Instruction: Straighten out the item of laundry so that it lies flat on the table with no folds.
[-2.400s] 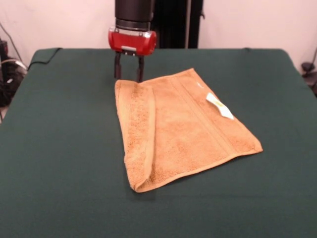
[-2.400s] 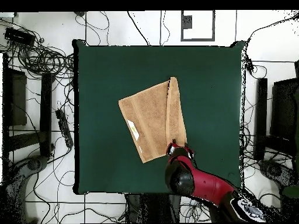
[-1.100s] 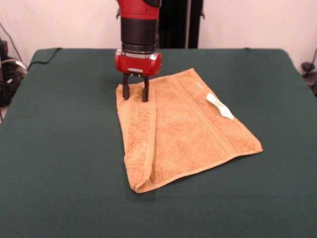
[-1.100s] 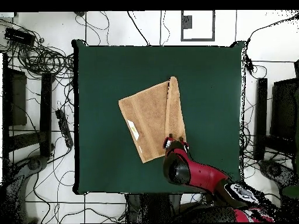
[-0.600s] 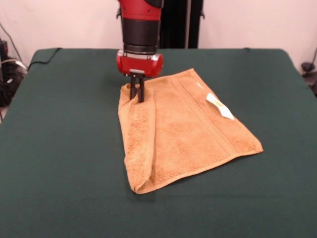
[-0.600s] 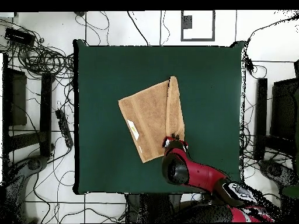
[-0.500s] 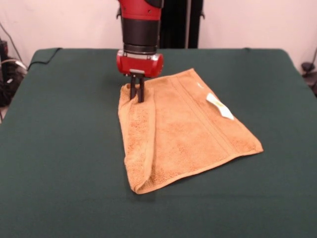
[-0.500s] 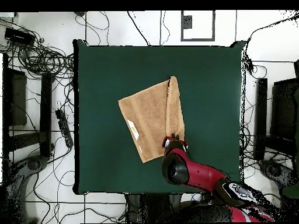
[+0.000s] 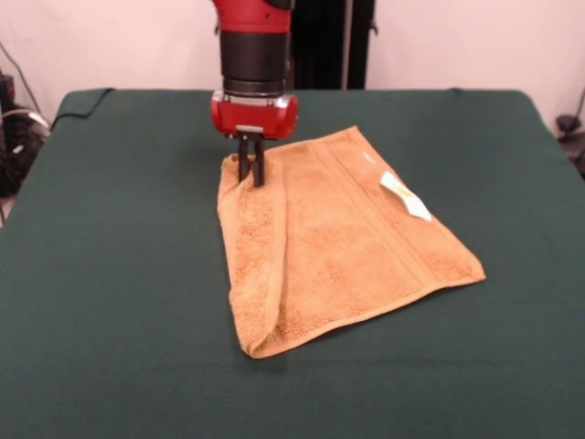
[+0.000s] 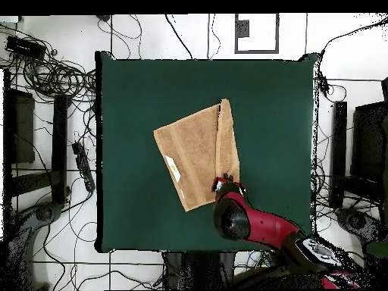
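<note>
1. The end effector (image 9: 251, 170) stands upright at the far-left corner of the towel (image 9: 347, 242), its two dark fingers drawn close together and pinching a small tuck of terry at that corner

2. The towel sits about mid-worktop, skewed to the edges. In the front view its left side is doubled over into a narrow flap (image 9: 256, 261) that runs from the pinched corner towards the near edge, ending in a rounded fold at the near-left tip

3. The rest of the cloth spreads right and nearer from the end effector, one layer thick and flat, with the white tag (image 9: 405, 196) on the right part

4. The flap's long axis runs near-to-far, and the grip is at its far end. My judgement is that the flap must be drawn leftwards, across that axis, to open it out, with bare worktop (image 9: 119, 274) waiting on that side

5. A one-corner grip may drag the whole towel rather than unfold it

6. The green worktop cloth is plain and clear all round; overhead, cables (image 10: 53, 76) and floor tiles surround it
</note>
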### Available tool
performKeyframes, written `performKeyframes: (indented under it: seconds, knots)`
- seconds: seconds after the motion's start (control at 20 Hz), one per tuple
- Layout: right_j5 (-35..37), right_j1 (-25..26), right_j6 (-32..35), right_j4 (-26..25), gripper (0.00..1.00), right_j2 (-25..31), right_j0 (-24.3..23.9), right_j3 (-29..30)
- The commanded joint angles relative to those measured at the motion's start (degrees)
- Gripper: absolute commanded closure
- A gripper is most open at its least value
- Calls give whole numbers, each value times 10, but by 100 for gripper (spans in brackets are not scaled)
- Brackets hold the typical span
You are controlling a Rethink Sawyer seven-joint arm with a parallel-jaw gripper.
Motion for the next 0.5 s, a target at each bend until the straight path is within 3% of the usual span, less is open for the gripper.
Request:
performKeyframes:
  seconds: [0.05, 0.5]
  knots:
    - [147, -49, 25, -30, 100, 143, -61, -2]
    - [226, -77, -32, -78, 100, 161, -119, -29]
